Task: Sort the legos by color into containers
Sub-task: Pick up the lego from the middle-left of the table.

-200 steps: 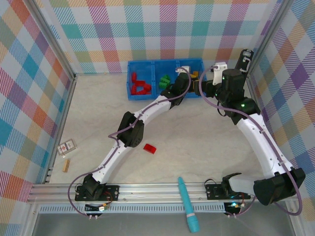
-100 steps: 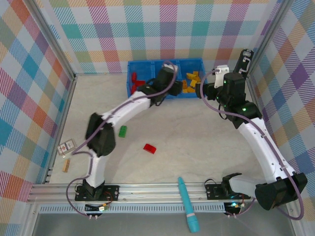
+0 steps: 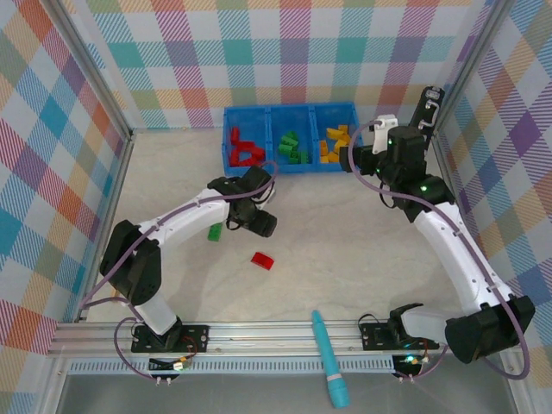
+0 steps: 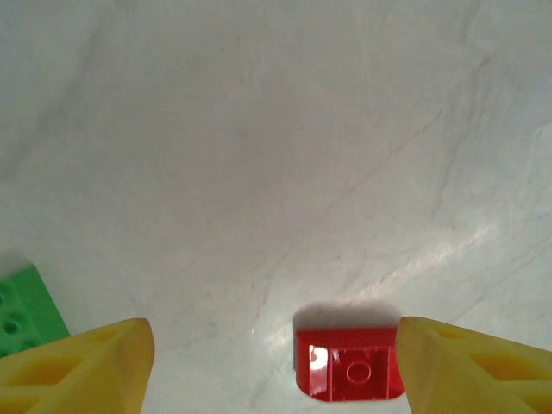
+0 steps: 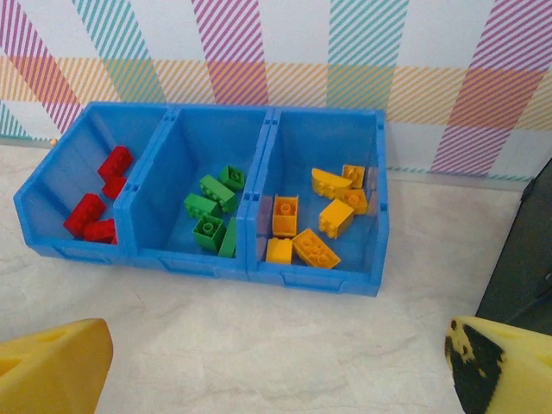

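Pale marbled bench (image 4: 259, 129) carries a glossy red lego (image 4: 349, 375), one stud visible, seen between the left jaws, which stand apart and hold nothing. A green lego (image 4: 26, 310) is half hidden by a yellow fingertip (image 4: 86, 362). By the back wall, the blue three-compartment bin (image 5: 310, 280) holds sorted bricks (image 5: 302, 228); the right jaws are wide open and empty.

Walls (image 3: 302, 52) in a bright pastel plaid close in the back and both sides. Slanted grey metal posts (image 3: 90, 69) stand at the back corners. The bench (image 3: 362, 250) is pale and marble-like, faintly veined, evenly lit with soft glare. A metal rail (image 3: 285, 330) runs along its near edge.
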Tool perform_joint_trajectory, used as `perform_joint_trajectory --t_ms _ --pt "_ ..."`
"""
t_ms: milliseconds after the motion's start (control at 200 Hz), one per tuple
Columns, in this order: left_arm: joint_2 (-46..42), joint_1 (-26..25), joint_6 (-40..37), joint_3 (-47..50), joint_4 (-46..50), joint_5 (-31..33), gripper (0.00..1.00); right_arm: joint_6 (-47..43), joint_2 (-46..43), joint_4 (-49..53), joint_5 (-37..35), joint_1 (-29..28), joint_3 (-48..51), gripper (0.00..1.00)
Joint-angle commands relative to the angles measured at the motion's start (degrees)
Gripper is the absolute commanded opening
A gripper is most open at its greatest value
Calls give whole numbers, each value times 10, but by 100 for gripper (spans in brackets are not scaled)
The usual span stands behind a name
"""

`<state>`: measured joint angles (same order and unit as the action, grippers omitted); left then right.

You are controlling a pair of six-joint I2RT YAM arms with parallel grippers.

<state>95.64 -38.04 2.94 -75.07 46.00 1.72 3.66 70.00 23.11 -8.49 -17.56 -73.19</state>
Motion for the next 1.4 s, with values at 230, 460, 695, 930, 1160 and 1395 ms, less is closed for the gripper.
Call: perform_joint_trajectory --t_ms 230,460,695,930,1160,1395 --pt "-5 -37 40 68 -30 -25 78 35 27 -9 46 4 -33 99" --pt "31 -91 114 90 -72 -21 77 46 41 -19 59 3 -33 99" --pt "60 -145 147 96 -81 25 77 49 52 -26 62 3 -35 99" --pt "55 -155 164 97 -44 110 80 43 48 -24 57 4 -29 99" --pt "47 -157 174 97 -22 136 83 46 45 -26 58 3 -23 99" --pt "53 -162 209 102 -10 141 86 45 48 -28 64 4 -27 99"
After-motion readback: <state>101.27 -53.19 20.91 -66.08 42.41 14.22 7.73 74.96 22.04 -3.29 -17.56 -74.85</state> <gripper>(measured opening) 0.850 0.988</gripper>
